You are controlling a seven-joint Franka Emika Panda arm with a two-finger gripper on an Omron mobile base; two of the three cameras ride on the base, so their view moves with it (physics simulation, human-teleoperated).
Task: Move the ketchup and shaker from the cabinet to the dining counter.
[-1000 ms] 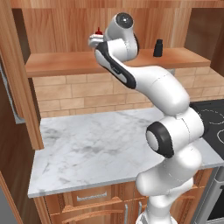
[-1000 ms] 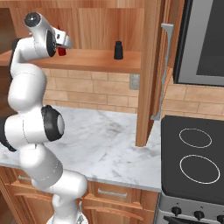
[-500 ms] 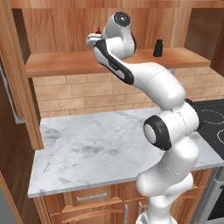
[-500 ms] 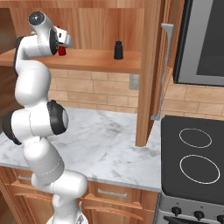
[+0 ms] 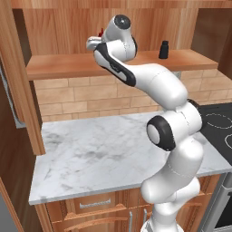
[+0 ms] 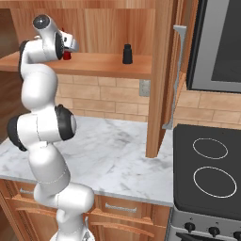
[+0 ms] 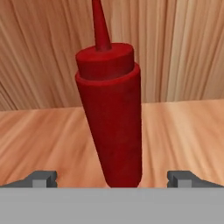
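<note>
Red plastic dominates the hand view, where the ketchup (image 7: pixel 110 118) is seen upright on the wooden shelf of the cabinet (image 5: pixel 68 63), centred between the two dark fingertips (image 7: pixel 41 178), which are spread fully wide and are not yet closed on anything. Compared with a second ago, the hand has been carried a little further in toward the bottle while the jaws have been kept at the same full spread; the bottle itself and the shaker (image 5: pixel 163 50) have not been moved. From this it is judged that the approach to the first item is nearly finished and that a closing of the gripper (image 7: pixel 112 179) on the bottle's body is what the task calls for next, neither item having been brought to the dining counter so far. Taken from left to right in the left base view, the following are counted: one open cabinet door at the left edge, one shelf, one ketchup bottle, of which a small red part is seen just behind the robot's hand (image 5: pixel 100 32), one black shaker standing well apart to the right on the same shelf, and one black cooktop (image 6: pixel 207 176) at the far right. Below the shelf, one small marble counter (image 5: pixel 95 158) backed by brick tile is counted.
</note>
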